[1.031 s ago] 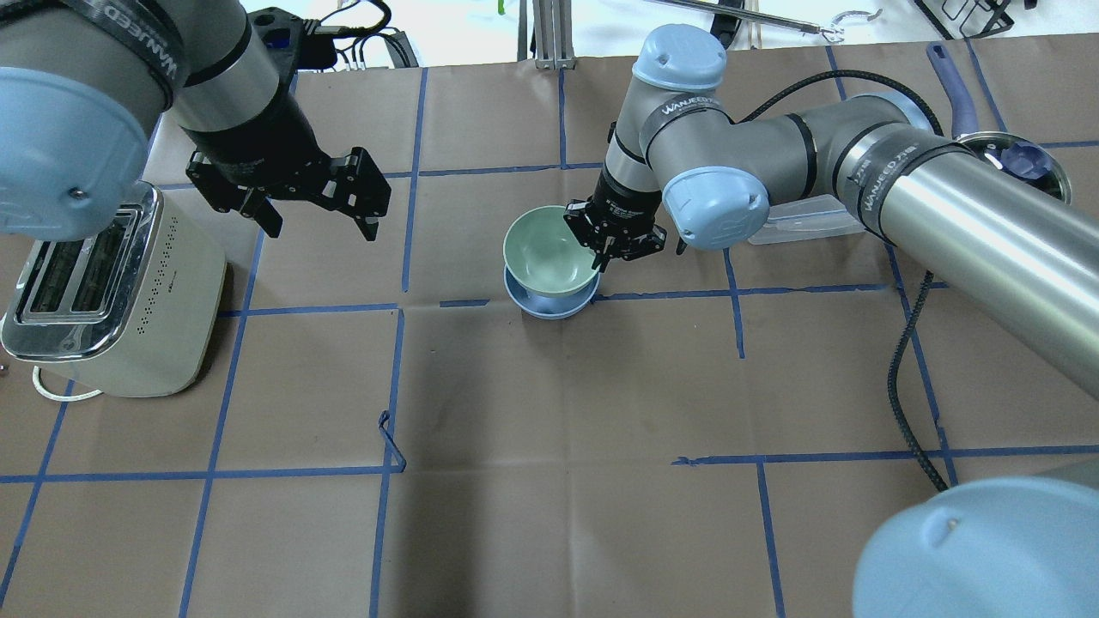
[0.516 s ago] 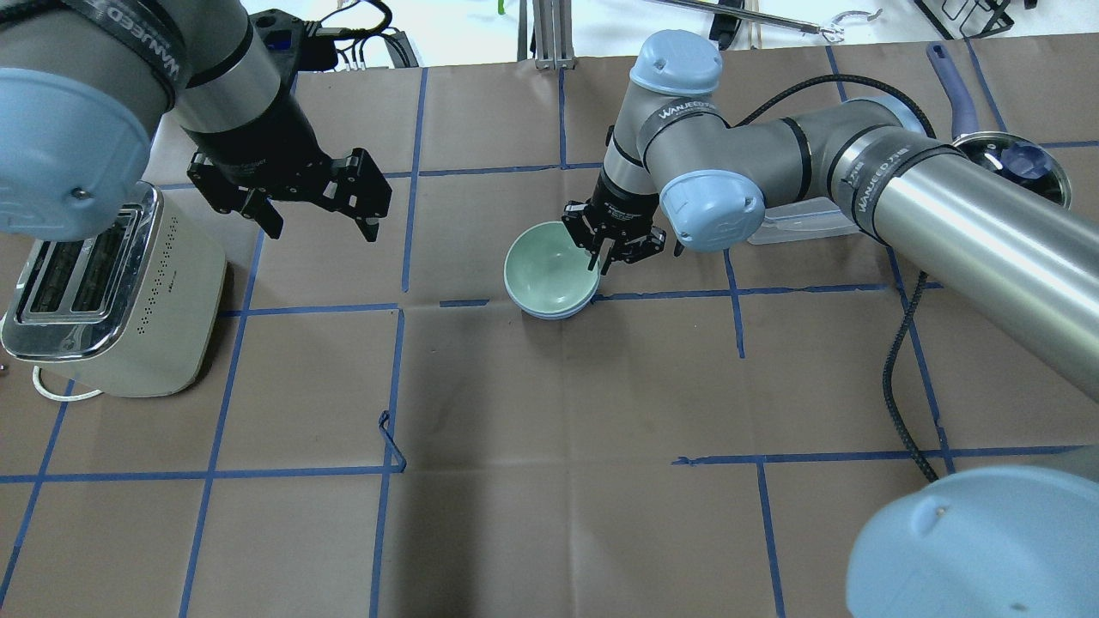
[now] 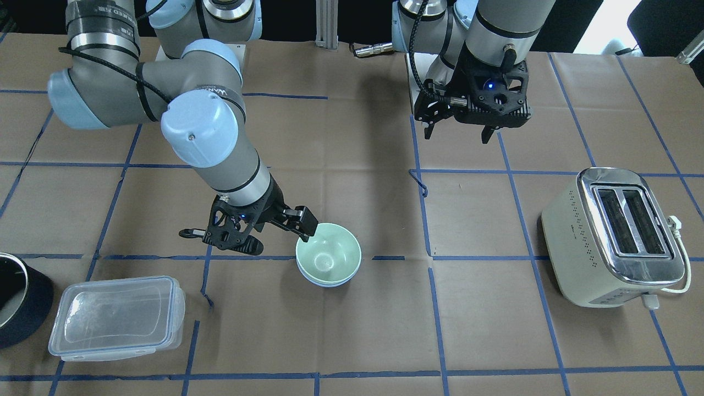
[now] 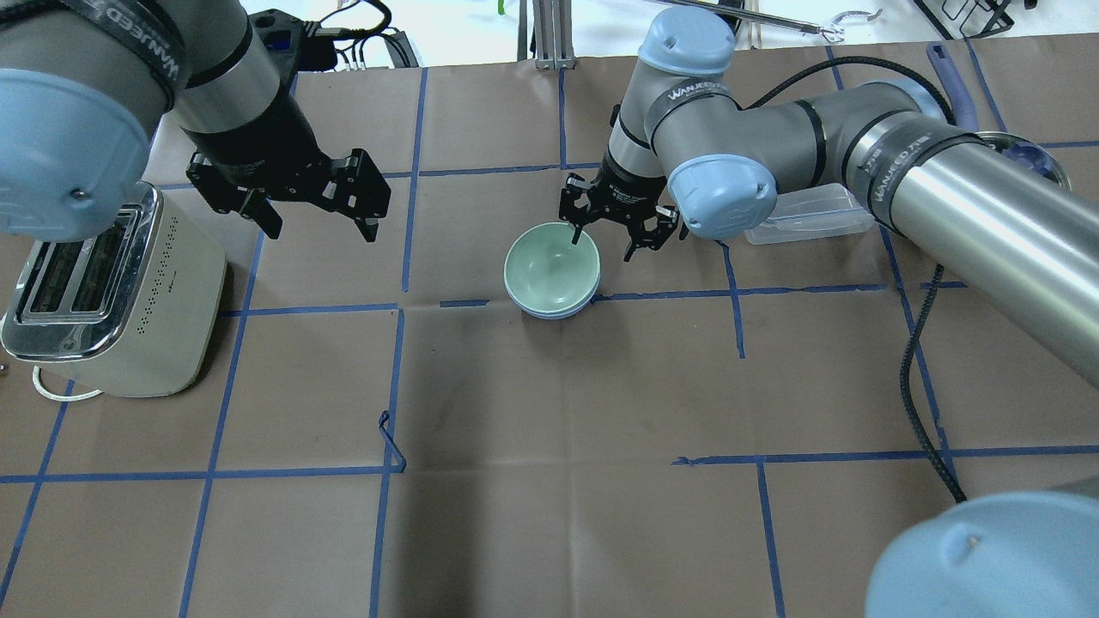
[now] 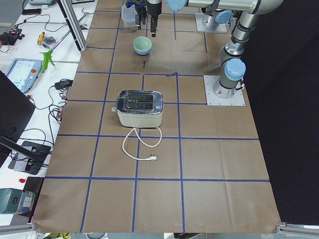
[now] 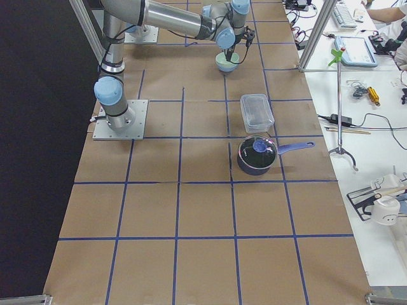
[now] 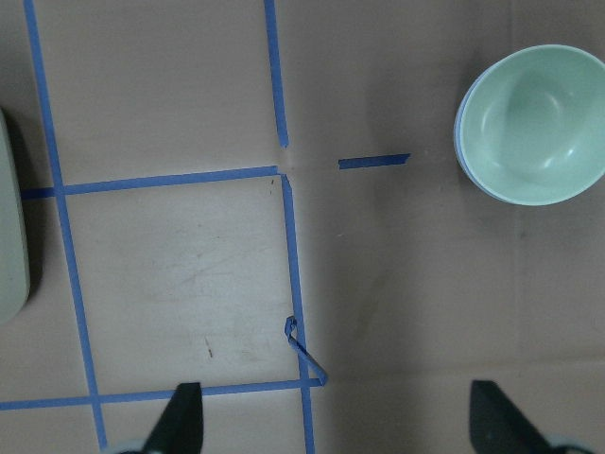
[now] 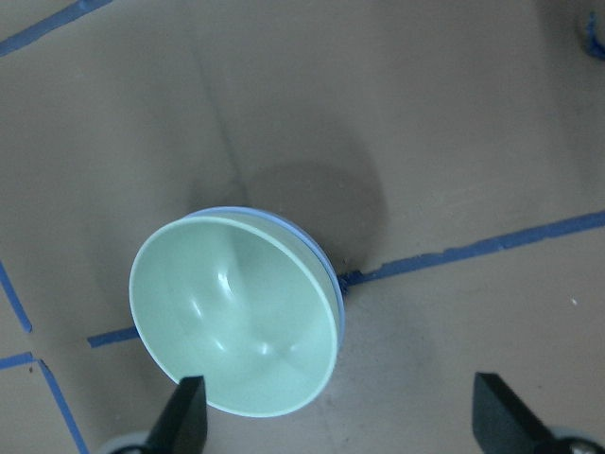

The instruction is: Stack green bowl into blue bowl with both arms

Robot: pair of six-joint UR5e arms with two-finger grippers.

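Observation:
The green bowl (image 4: 549,268) sits nested inside the blue bowl (image 4: 551,314), of which only a thin rim shows beneath it. Both also show in the front view, green (image 3: 328,254) over blue (image 3: 324,284), and in the right wrist view, green (image 8: 236,317) inside the blue rim (image 8: 327,272). My right gripper (image 4: 603,242) is open and empty just above the green bowl's far right rim, one finger over the rim. My left gripper (image 4: 319,225) is open and empty, hovering far to the left; its wrist view shows the green bowl (image 7: 534,123) at the upper right.
A cream toaster (image 4: 103,283) stands at the left with its cord by it. A clear plastic container (image 4: 807,219) lies right of the bowls, partly under my right arm. A dark pot (image 4: 1017,159) with a blue handle stands at the far right.
My right gripper lowered the green bowl into the blue bowl, opened, let it go and drew back a little. The left arm has not moved.

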